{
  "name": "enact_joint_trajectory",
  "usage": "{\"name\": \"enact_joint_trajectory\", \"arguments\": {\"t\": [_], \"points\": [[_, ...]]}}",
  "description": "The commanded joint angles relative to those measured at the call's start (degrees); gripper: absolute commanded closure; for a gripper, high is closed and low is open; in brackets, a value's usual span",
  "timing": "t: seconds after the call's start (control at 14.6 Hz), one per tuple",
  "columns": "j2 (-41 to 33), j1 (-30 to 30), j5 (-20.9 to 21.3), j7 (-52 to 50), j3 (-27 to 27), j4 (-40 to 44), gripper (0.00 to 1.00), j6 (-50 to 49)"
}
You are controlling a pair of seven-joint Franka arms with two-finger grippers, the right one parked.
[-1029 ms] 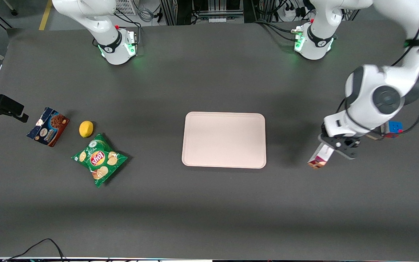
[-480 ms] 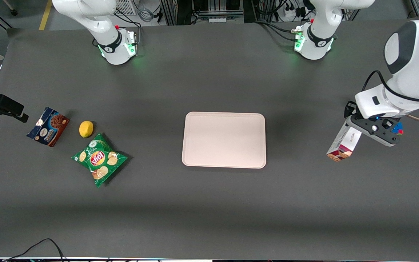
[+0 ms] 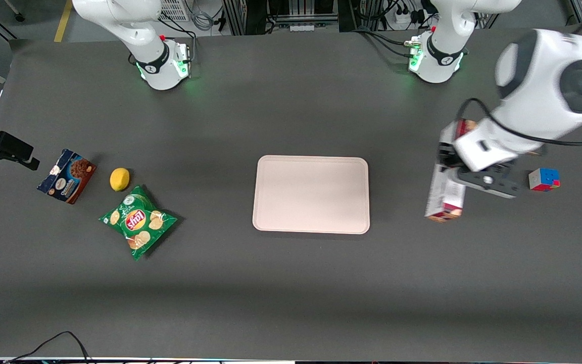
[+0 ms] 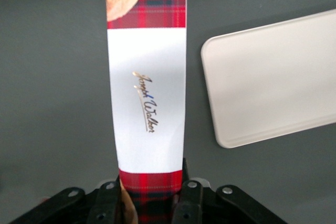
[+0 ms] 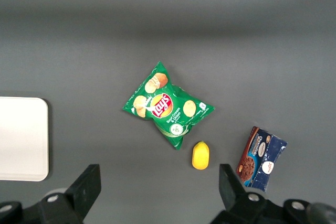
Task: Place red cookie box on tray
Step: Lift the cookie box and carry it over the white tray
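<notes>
Red cookie box [image 3: 445, 194] held in the air above the bare table, off the tray, toward the working arm's end. Clamped near the middle of its length by the gripper [image 4: 152, 203], fingers [image 4: 188, 195] pressed against the two long sides of the carton. One end, with its cookie picture, pointing toward the front camera. White label patch with script lettering facing the wrist camera. Box [image 4: 147, 85] seen there lying just beside one rounded corner of the tray [image 4: 273, 80], a strip of dark table between them, no overlap.

Tray [image 3: 311, 194] flat near the middle of the table, pale pink, nothing on it. In the front view, gripper [image 3: 465, 177] well clear of the tray's rim, toward the working arm's end.

Small multicoloured cube [image 3: 543, 179] on the table near the gripper, farther still toward the working arm's end.

Toward the parked arm's end, well apart from the tray: green crisp bag [image 3: 138, 221], yellow lemon [image 3: 119, 179] just beside it and farther from the front camera, blue-and-brown chocolate cookie box [image 3: 66, 175] next to the lemon, nearest the table's end.
</notes>
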Motion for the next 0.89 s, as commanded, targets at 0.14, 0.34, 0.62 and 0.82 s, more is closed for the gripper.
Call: {"name": "enact_joint_trajectory", "arguments": {"t": [0.14,0.34,0.62,0.82], "points": [[1.4,-1.2,0.3,-30.6,-12.9,-1.3,1.0,3.8],[2.6,-1.5,2.7,-34.5,-17.0,-5.2,1.0,10.9],[8.0,-2.6,6.5,-35.9,-17.9,-9.6,1.0,22.2],[13.0,-3.1,12.1,-40.8,-17.9,-9.5,1.0,27.1]]}}
